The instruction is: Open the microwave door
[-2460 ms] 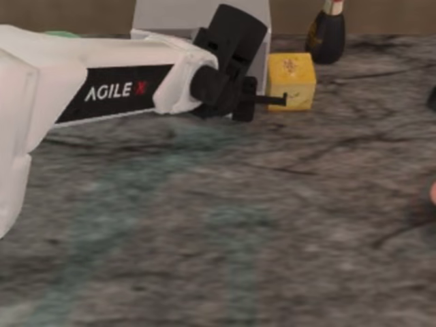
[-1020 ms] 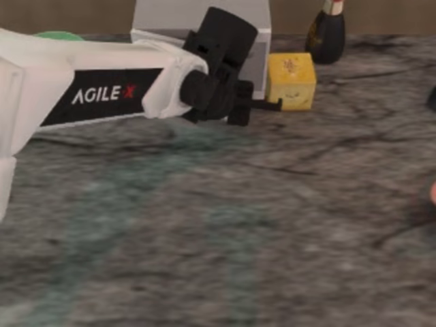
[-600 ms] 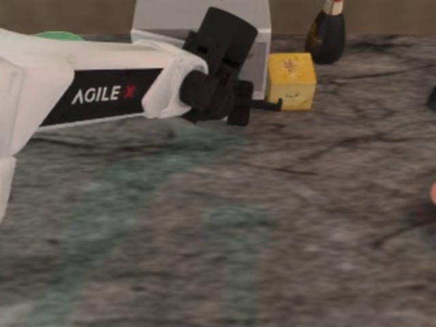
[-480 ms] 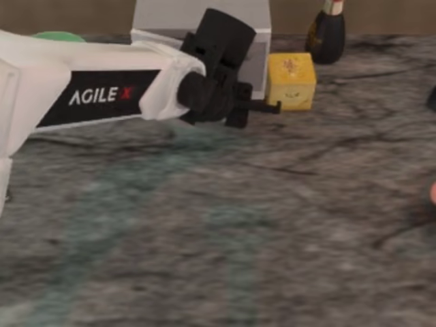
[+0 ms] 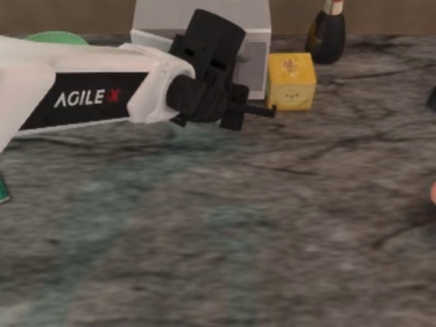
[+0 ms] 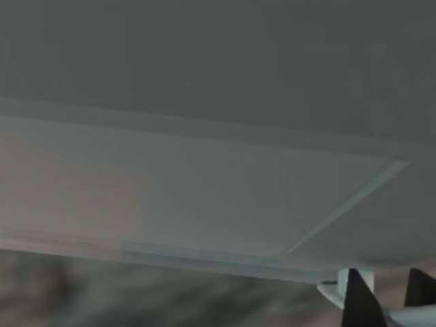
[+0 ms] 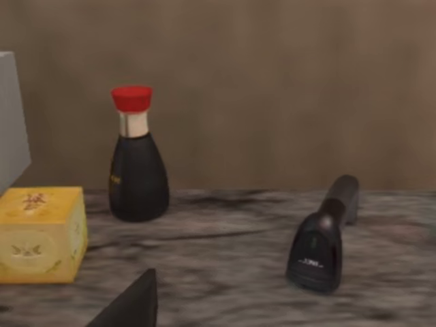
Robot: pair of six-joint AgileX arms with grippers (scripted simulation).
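Left end effector (image 5: 262,110) at the microwave door (image 5: 251,61), finger state unclear; microwave (image 5: 204,20) interior hidden.

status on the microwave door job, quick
Left gripper at the microwave front, by the microwave door. Right arm parked, off the top view. Yellow cube beside the microwave, right side.

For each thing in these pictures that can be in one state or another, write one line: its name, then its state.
microwave: upright at the table's far edge.
microwave door: closed.
left gripper: at the door's edge.
right gripper: parked at the right, away from the microwave.
yellow cube: resting beside the microwave.
soy sauce bottle: upright, red cap on.
black scanner: lying on the table.
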